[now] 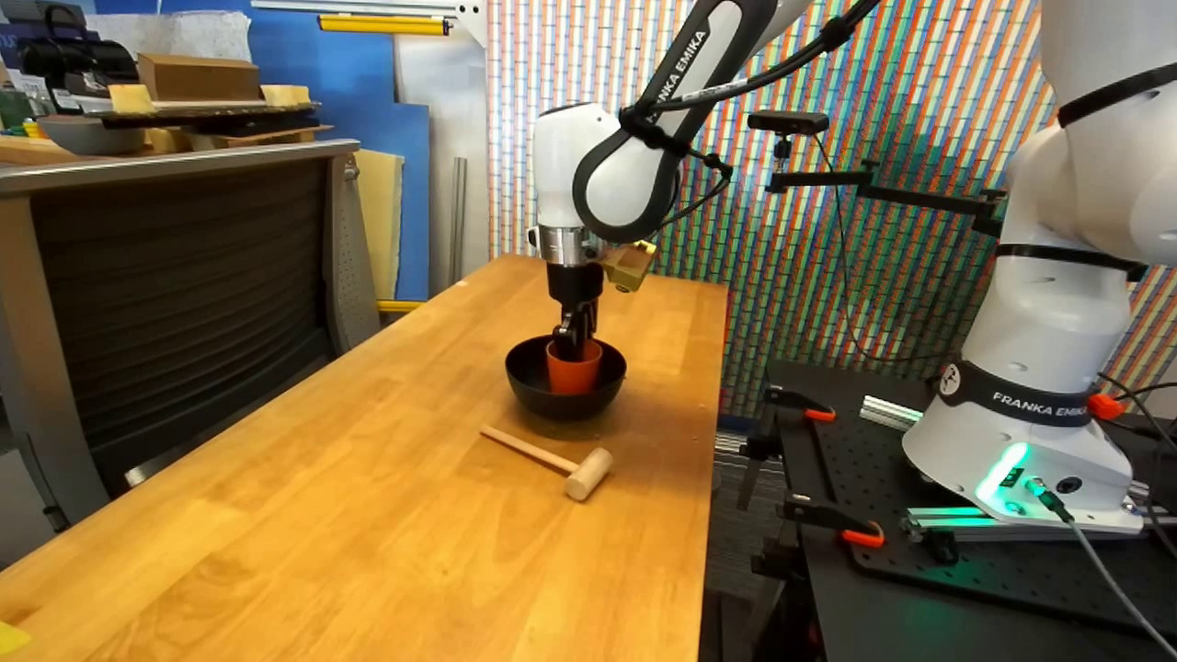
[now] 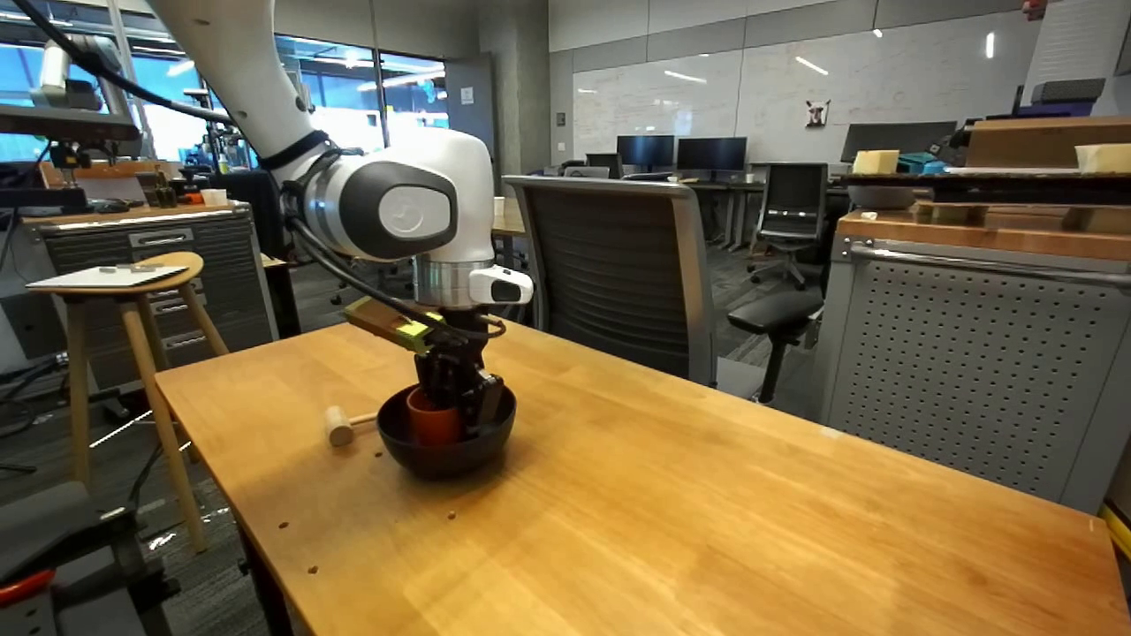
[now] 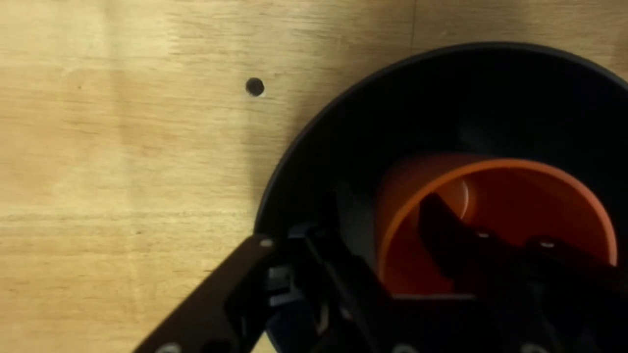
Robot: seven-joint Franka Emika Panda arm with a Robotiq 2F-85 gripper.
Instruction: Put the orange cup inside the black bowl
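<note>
1. Bowl, round and black. In the wrist view it runs off the right edge, and dark parts of the gripper cover its lower side.
2. Orange cup, inside the bowl and roughly upright. The bowl's wall hides its foot in both exterior views, so how its base sits cannot be told.
3. Gripper, down inside the bowl and spread apart: one finger within the cup, the other finger outside the cup's wall. A gap shows on the outer side; whether the inner one touches is too dark to tell.
4. Wooden mallet, near the bowl but apart from it. In an exterior view its handle passes partly behind the bowl.
5. Table, beneath the bowl, cut off along the bottom in both exterior views.
6. Arm, above the bowl, running out of the top of both exterior views.
7. Yellow thing, well apart from the bowl, mostly cut off and unidentifiable.
8. Chair, past the table's edge from the bowl, its lower part behind the table.
9. Monitors, far beyond the bowl, too small to make out anything on the screens.
</note>
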